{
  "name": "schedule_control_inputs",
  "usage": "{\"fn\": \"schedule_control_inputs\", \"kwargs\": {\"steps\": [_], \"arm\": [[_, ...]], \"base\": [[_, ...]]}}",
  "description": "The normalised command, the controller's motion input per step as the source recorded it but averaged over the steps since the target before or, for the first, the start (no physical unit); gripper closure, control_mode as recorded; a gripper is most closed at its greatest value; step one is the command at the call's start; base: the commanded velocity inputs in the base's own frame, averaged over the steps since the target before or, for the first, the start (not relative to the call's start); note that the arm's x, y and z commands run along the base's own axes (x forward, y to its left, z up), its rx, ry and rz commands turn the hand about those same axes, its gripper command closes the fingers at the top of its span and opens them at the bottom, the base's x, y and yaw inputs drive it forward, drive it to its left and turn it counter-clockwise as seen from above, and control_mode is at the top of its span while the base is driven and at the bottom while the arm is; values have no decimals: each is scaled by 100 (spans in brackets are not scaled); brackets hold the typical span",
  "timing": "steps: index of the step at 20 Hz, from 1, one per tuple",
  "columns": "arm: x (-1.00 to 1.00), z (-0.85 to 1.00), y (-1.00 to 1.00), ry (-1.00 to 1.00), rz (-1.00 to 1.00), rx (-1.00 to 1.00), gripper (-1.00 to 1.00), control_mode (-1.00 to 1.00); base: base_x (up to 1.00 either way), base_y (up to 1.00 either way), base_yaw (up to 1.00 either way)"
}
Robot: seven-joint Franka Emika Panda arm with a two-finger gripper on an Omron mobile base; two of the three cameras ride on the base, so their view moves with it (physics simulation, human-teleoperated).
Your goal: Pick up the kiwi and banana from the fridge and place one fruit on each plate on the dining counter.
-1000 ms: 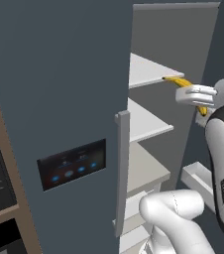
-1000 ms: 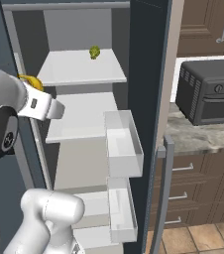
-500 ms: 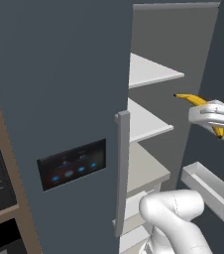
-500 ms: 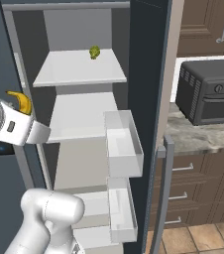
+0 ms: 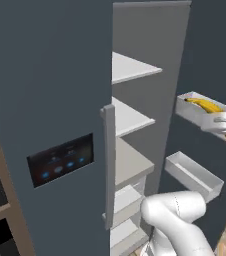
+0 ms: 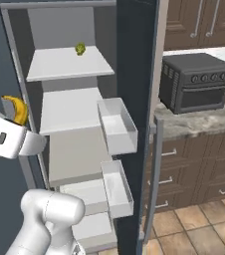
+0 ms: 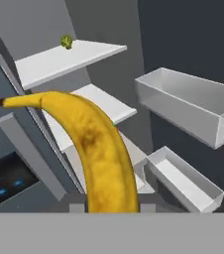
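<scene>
Hand view shows the pincer [image 7: 106, 207] pinching the banana [image 7: 91, 149] clear of the fridge [image 7: 49, 64] for carrying, the kiwi [image 7: 66, 41] waiting on its top shelf.

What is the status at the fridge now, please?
Gripper shut on banana, outside fridge. Kiwi on top shelf. Door bins nearby; nothing blocking.
</scene>
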Motion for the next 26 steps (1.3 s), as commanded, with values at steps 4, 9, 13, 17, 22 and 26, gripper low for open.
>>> {"fn": "schedule_control_inputs", "kwargs": {"steps": [4,9,13,17,22,26], "arm": [[0,0,0,0,0,0,100,100],[0,0,0,0,0,0,100,100],[0,0,0,0,0,0,100,100],[0,0,0,0,0,0,100,100],[0,0,0,0,0,0,100,100],[0,0,0,0,0,0,100,100]], "base": [[-76,23,-61],[-80,13,-73],[-48,3,-88],[-28,0,-95],[-4,-10,-92],[38,-20,-78]]}}
